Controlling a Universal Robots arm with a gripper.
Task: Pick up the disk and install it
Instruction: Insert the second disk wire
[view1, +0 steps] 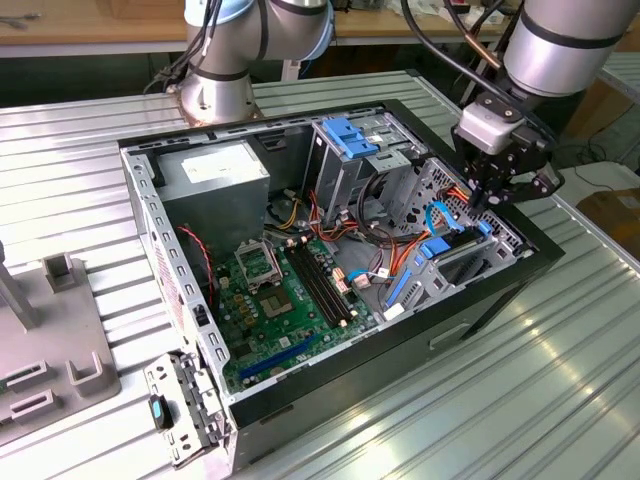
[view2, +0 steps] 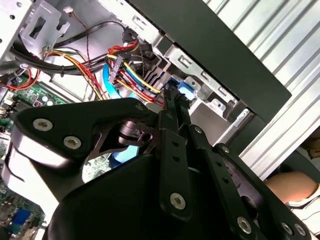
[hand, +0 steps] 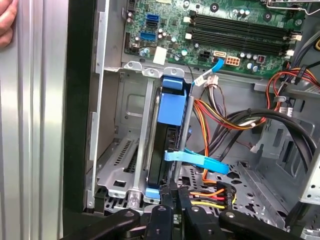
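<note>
Disk sits on edge in the drive cage at the case's front corner, toward the exterior view's right, its blue rails showing among the grey sheet metal. Gripper hangs right above that cage, fingers pointing down at the disk's far end. Motherboard lies on the case floor; a grey power supply occupies the back corner, toward the exterior view's left. A blue latch piece tops the upper bay. The case rests on a ribbed metal table.

Second wrist view: gripper fingers are drawn together, tips side by side, just beside a blue rail end of the disk. Whether anything is truly clamped between them I cannot tell. Bundled red, yellow and orange wires run just beside the fingertips.

First wrist view: disk stands upright in its bay, dark body edge-on, blue carrier wrapped over it. Gripper tips meet at the near end of the disk, just beside the rail. A light blue cable crosses the disk's side. Motherboard lies beyond the bay. Fingers of a person's hand rest at the table edge, well apart from the case.
</note>
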